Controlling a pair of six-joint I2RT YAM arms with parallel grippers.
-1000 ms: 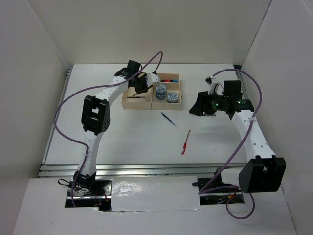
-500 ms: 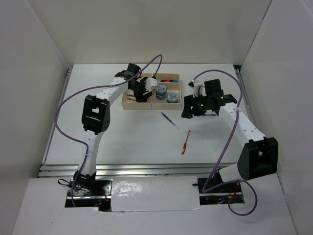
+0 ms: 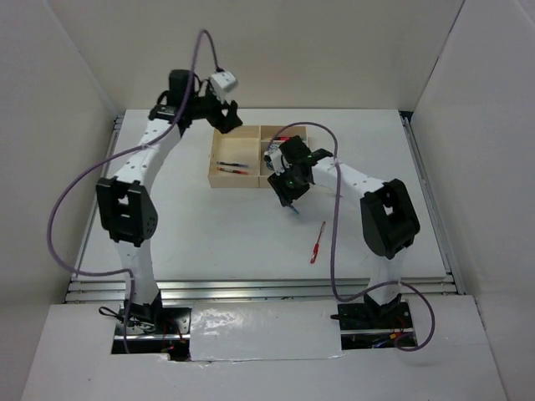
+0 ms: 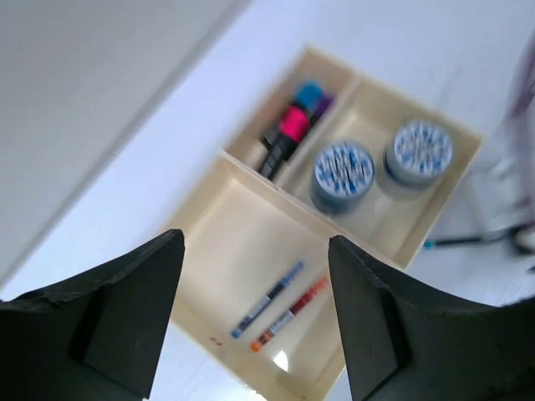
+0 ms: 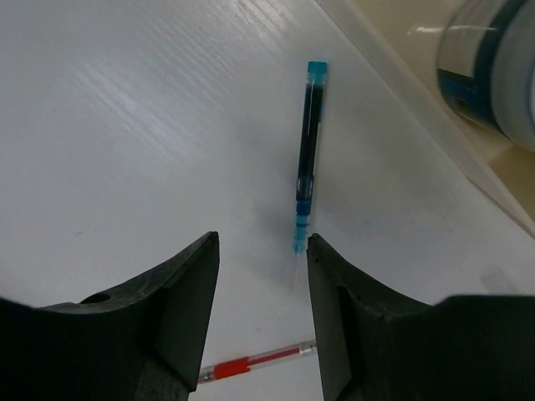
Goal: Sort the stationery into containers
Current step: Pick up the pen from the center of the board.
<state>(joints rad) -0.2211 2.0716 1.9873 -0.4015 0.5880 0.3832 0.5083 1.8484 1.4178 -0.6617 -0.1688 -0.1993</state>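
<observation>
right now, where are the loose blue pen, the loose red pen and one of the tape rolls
blue pen (image 5: 305,159), right wrist view, middle of the barrel
red pen (image 3: 317,242), top external view, middle of the barrel
tape roll (image 4: 343,170), left wrist view, patterned top face

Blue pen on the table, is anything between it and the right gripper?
Nothing visible. The right gripper hangs open over bare table, the blue pen just ahead of it. The red pen lies back under the gripper, off that path; the tray wall is past the pen.
</observation>
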